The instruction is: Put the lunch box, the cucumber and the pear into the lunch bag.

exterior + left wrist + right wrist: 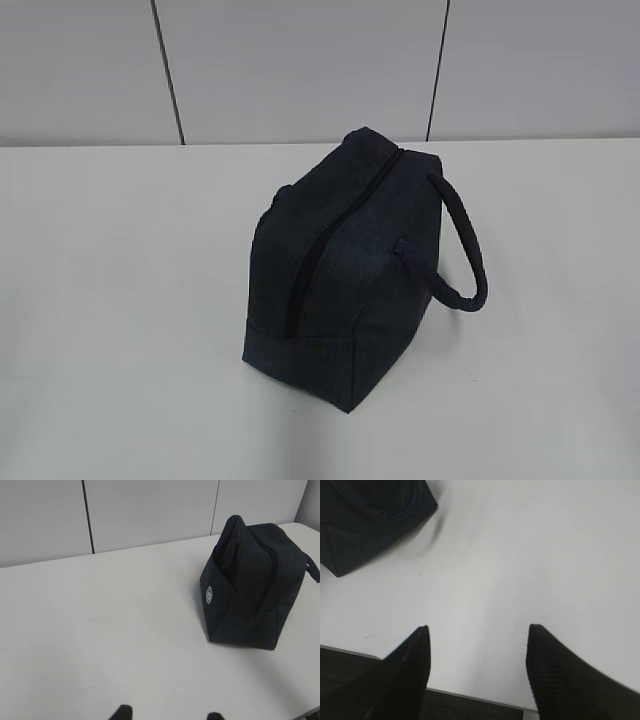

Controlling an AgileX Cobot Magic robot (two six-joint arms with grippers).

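The dark navy lunch bag [340, 270] stands on the white table [120, 300], its top zipper [315, 250] shut and its thick loop handle [462, 250] hanging to the right. It shows at the right in the left wrist view [252, 590] and as a corner at top left in the right wrist view [367, 515]. My left gripper [169, 713] is open and empty, well short of the bag. My right gripper [477, 629] is open and empty over the table's front edge. The lunch box, cucumber and pear are out of view. Neither gripper shows in the exterior view.
Pale wall panels [300, 60] stand behind the table. The table's near edge [470, 696] and dark floor [350, 660] show below my right gripper. A small round white logo [209, 594] is on the bag's end.
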